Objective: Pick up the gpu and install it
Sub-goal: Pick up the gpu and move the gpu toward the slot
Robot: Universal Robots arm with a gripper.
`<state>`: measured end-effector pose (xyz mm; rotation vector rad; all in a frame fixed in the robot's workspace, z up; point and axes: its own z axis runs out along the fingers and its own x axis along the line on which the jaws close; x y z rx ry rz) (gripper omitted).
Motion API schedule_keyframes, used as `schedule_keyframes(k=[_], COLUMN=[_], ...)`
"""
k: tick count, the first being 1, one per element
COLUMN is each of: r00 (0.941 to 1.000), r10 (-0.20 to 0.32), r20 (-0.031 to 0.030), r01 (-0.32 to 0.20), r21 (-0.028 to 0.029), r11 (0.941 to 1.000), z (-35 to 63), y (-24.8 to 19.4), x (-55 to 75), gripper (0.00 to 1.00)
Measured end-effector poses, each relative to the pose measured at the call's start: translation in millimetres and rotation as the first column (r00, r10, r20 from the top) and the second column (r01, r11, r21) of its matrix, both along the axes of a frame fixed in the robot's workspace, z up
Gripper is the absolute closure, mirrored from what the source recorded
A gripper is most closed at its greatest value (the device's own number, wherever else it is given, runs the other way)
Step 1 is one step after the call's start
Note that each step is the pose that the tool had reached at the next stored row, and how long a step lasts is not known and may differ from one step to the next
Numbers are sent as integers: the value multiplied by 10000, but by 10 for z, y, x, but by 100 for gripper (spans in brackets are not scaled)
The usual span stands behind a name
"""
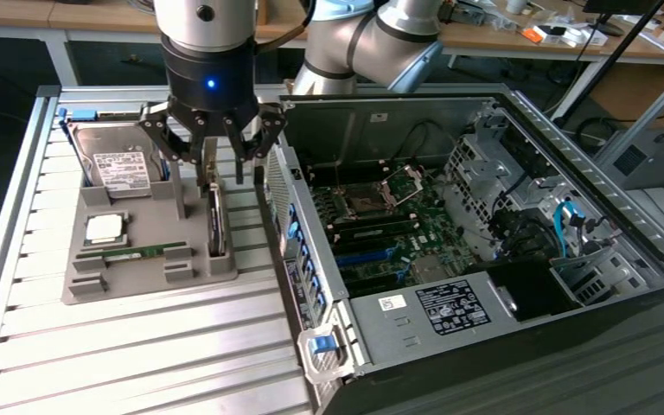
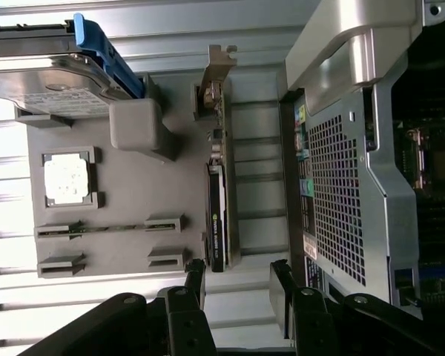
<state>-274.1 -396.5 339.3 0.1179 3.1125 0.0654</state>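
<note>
In the exterior view's upper left, the gripper [image 1: 217, 173] hangs, jaws spread wide, over the gpu [image 1: 214, 223], which stands on edge in a grey tray [image 1: 136, 281] beside the open computer case [image 1: 424, 216], seemingly so the jaws can straddle it.

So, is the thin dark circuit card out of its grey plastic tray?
No, the thin dark circuit card stands on edge in the grey plastic tray, beneath the open tool.

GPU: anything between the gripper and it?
Nothing visible. The open gripper hangs right above the GPU, which stands on edge in the tray slot. The hard drive sits off to one side, the case to the other.
</note>
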Motion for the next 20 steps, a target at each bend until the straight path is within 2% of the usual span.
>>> schedule_keyframes(k=[8, 20], r00=[10000, 10000], r10=[0, 0], r20=[0, 0], r01=[0, 0], r21=[0, 0], r11=[10000, 10000], z=[-15, -54], y=[29, 34], x=[0, 0], gripper=[52, 52])
